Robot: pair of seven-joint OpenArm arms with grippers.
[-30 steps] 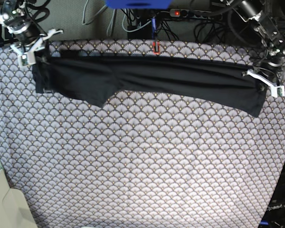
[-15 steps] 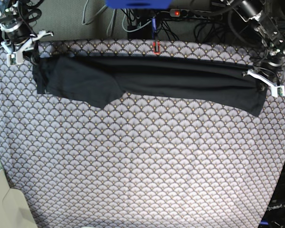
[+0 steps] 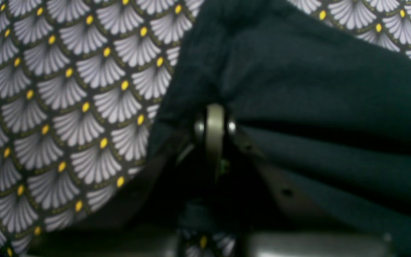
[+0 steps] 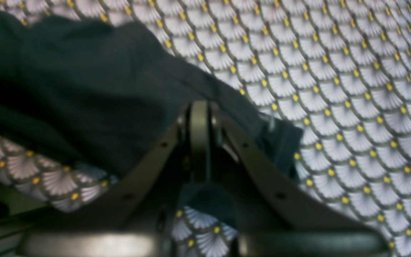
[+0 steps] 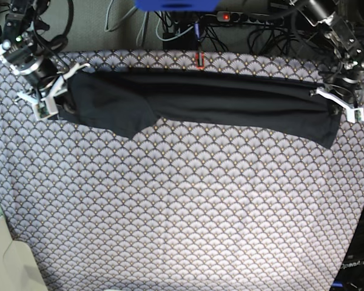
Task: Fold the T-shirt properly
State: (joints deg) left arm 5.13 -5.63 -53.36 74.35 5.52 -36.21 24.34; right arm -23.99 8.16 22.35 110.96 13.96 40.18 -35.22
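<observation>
Item one, the T-shirt [image 5: 218, 100]: we record a plain black short-sleeved garment, stretched into a long narrow band across the far part of the table, running from one side to the other, its lower edge dipping into a pointed flap toward the base view's left and a hanging corner at the base view's right end. Item two, the tablecloth [image 5: 182, 206]: grey with a scallop fan print and small yellow dots, covering the whole table under the garment, the near part bare. Item three, the right gripper [image 5: 51, 94]: we find it at the base view's left end of the band, its white fingers pressed together; in its wrist view the jaws meet above the dark cloth of the T-shirt [image 4: 84, 89], which lies loose below them, so we list it as holding nothing. Item four, the left gripper [image 5: 340, 104]: at the opposite end of the band, white fingers drawn together on the edge of the cloth; its wrist view, blurred, shows the closed jaws buried in bunched folds of the T-shirt [image 3: 316, 89], the tablecloth [image 3: 66, 107] beside. Item five: a power strip [image 5: 249, 18] and cables lie beyond the far table edge.
</observation>
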